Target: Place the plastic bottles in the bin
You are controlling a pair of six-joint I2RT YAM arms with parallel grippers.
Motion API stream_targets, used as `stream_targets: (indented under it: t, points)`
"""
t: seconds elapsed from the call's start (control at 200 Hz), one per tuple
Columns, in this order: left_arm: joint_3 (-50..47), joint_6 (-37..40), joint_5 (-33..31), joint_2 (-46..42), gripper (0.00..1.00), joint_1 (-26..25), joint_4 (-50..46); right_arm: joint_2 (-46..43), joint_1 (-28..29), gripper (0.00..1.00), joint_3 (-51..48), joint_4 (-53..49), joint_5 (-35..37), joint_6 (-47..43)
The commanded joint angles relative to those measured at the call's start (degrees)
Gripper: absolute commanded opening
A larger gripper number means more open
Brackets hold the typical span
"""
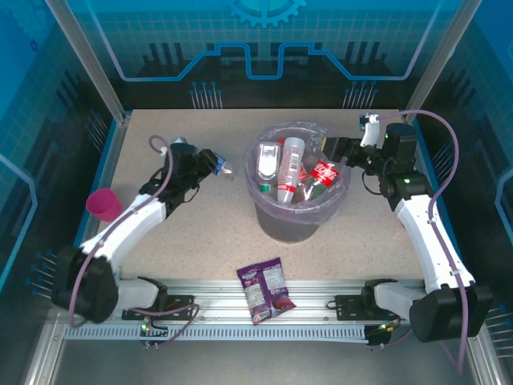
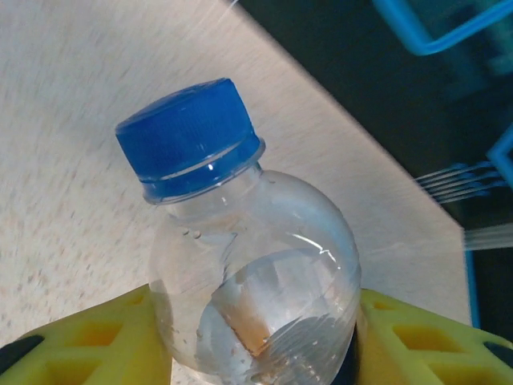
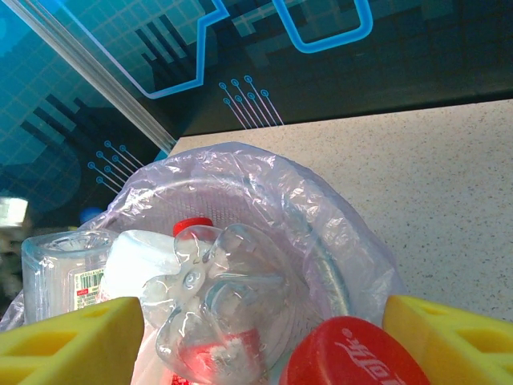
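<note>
My left gripper (image 1: 207,163) is shut on a clear bottle with a blue cap (image 2: 192,136), held over the table left of the bin; its yellow fingers (image 2: 88,345) press both sides of the body. The grey bin (image 1: 276,224), lined with a lavender bag (image 3: 321,216), holds several bottles (image 1: 290,168), mostly red-labelled. My right gripper (image 1: 343,152) hangs open at the bin's right rim, fingers (image 3: 72,341) wide apart. Below it lie a clear bottle seen bottom-first (image 3: 224,305) and a red cap (image 3: 353,357) close to the right finger.
A purple snack packet (image 1: 267,290) lies near the table's front edge. A pink cup (image 1: 104,204) stands at the left edge. Blue enclosure walls surround the table on three sides.
</note>
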Motion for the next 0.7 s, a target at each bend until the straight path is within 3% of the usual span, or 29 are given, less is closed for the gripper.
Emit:
stream_targets:
  t: [0.0,0.135,0.265,0.44,0.6,0.695]
  points:
    - [7.5,13.9,1.0,-6.3,0.40,-0.1,-4.0,-1.2,0.3,0.79,1.0,0.9,-0.2,0.4]
    - [16.3,20.1,9.4,-8.5,0.39,-1.7,-9.1,-1.6,0.4,0.79,0.6,1.0,0.3,0.9]
    - [24.4,26.6,11.3,-6.5,0.39,-7.9,-12.1,-2.1,0.6,0.79,0.4,1.0,0.8,1.2]
    - [34.8,30.8,21.2,2.3,0.36,-13.1,-14.8,-2.4,1.1,0.79,0.5,0.5,1.2,1.2]
    - [47.5,35.9,24.6,13.4,0.37,-17.6,-25.8,-2.5,1.3,0.79,0.4,0.1,1.6,0.9]
    - [50.1,35.5,27.8,17.2,0.37,-18.4,-27.7,-2.7,1.5,0.79,0.1,-0.1,1.9,0.8]
